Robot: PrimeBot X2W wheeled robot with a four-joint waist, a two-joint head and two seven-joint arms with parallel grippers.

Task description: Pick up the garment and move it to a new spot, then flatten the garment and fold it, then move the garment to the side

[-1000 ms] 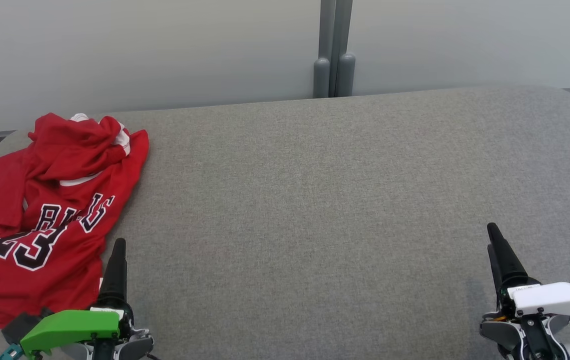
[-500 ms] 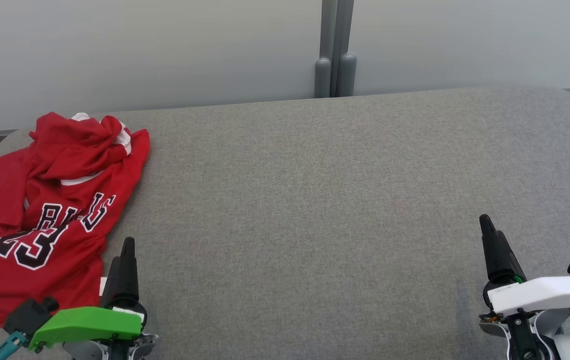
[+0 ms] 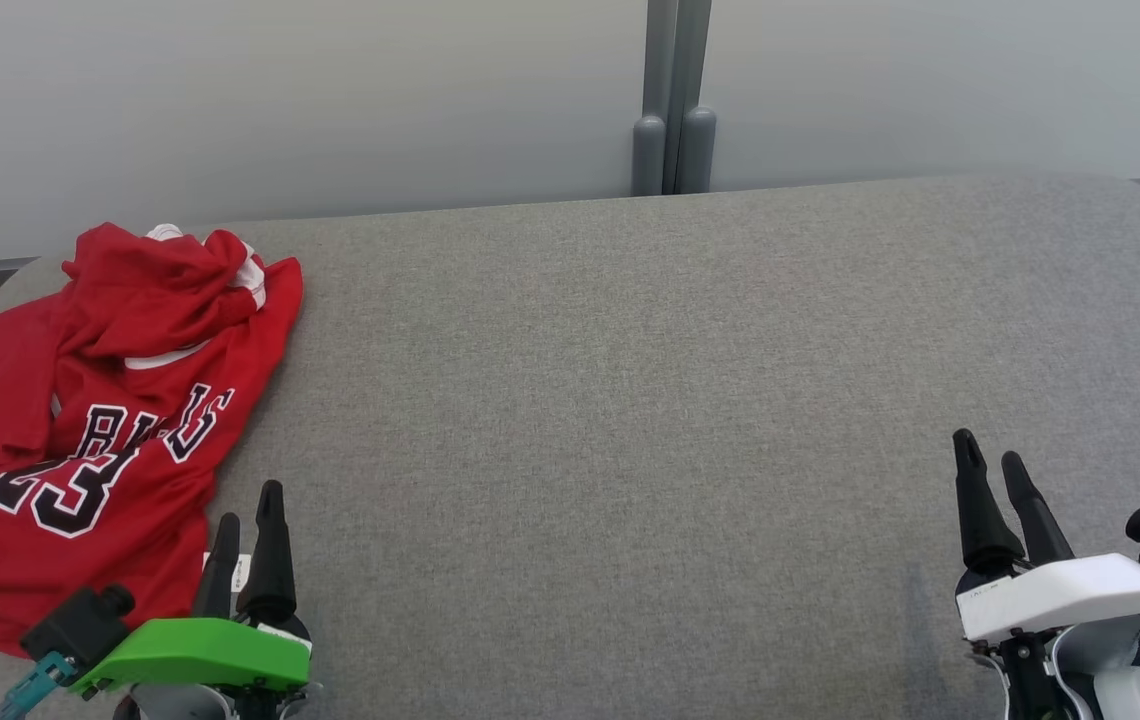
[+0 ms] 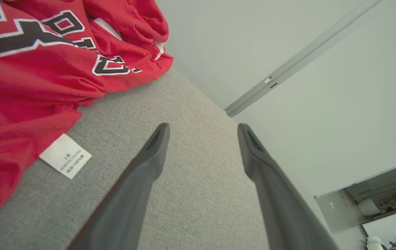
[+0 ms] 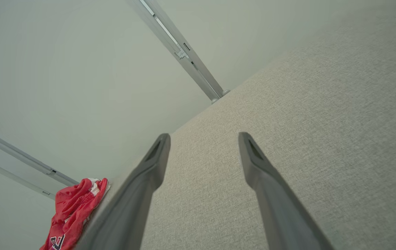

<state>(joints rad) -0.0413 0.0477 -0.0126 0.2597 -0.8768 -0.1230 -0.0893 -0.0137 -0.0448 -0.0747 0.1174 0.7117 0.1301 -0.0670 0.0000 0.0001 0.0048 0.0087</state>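
Observation:
The garment (image 3: 100, 420) is a red jersey with black-and-white lettering, lying crumpled at the far left of the grey padded surface (image 3: 630, 400). In the left wrist view the garment (image 4: 27, 69) lies at the upper left, its white care label (image 4: 65, 156) flat on the fabric just left of my fingers. My left gripper (image 3: 248, 505) (image 4: 201, 130) stands open and empty beside the jersey's lower right edge, apart from it. At the lower right my right gripper (image 3: 987, 455) (image 5: 203, 137) is open and empty, with the garment (image 5: 74, 211) far off.
A pale wall with a grey vertical post (image 3: 672, 100) runs behind the surface's far edge. The surface's rounded corners show at the upper left and upper right. Bare grey fabric spans the middle and right.
Both grippers have turned about their wrists, so two fingers of each now show side by side. The left gripper has shifted slightly right and the right slightly left. The garment has not moved.

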